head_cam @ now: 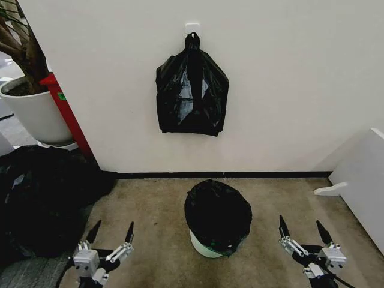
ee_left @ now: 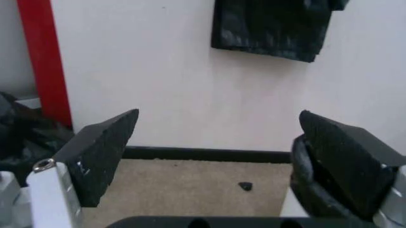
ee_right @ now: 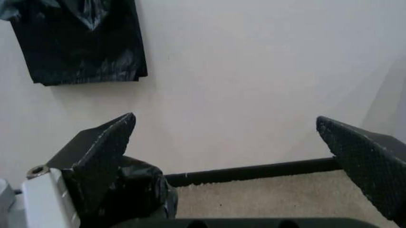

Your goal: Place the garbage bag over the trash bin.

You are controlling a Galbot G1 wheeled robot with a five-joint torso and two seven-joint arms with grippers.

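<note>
Already, progress: judging by how things lie, the task looks essentially done; the garbage bag (head_cam: 218, 215) is draped over the rim of the trash bin (head_cam: 203, 245), and neither hand touches it.
What may be left: perhaps a tuck of the rim, since the plastic hangs lower on one side than the other; that is a guess from the drape.
Bag, look: thin, glossy black, wrinkled, lining the bin and folded over its rim, with the opening left open.
Bin, look: cream-white wall peeks out beneath the plastic at the lower front.
Bin, place: on the tan carpet floor (head_cam: 150, 204), just before the wall, between the two hands, directly under the hanging black bundle (head_cam: 192, 90) on its wall hook (head_cam: 192, 27).
Left hand (head_cam: 111, 233): low beside the bin on the robot's left, fingers spread, holding nothing.
Right hand (head_cam: 302, 231): low on the robot's right, fingers spread, also empty.
Nearby: dark heap of bags (head_cam: 42, 198) at left, white plant pot (head_cam: 33, 114) behind it.
</note>
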